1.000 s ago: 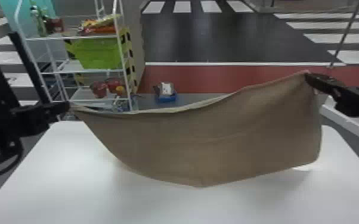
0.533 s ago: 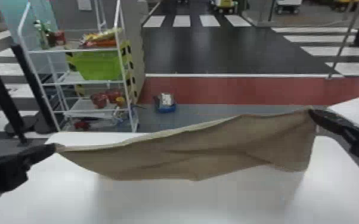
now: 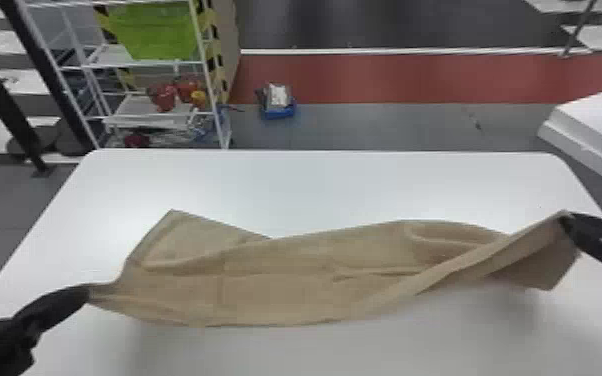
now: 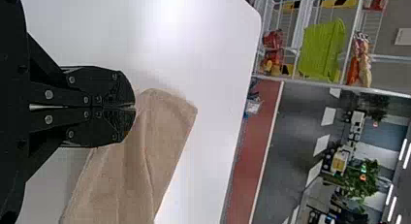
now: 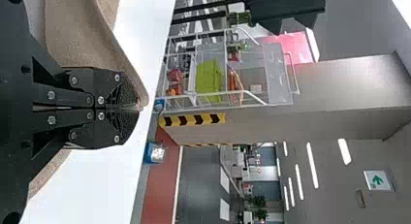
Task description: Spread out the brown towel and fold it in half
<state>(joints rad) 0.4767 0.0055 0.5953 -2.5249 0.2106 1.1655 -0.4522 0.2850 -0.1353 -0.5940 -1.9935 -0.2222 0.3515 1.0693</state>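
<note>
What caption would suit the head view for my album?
Two black claws hold a brown towel over a white table.

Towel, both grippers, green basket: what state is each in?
Brown towel: creased, strung between the two grippers, not neatly folded in half.
Left gripper: shut on one end of the towel.
Right gripper: shut on the opposite end.
Green basket: upright on a white shelf.

White wire-shelf rack [image 3: 208, 80] beyond worktop [image 3: 315, 185], bright-green plastic basket [image 3: 157, 30] on it, red items [image 3: 162, 96] lower down. Blue container [image 3: 279, 111] on floor beside rack.
</note>
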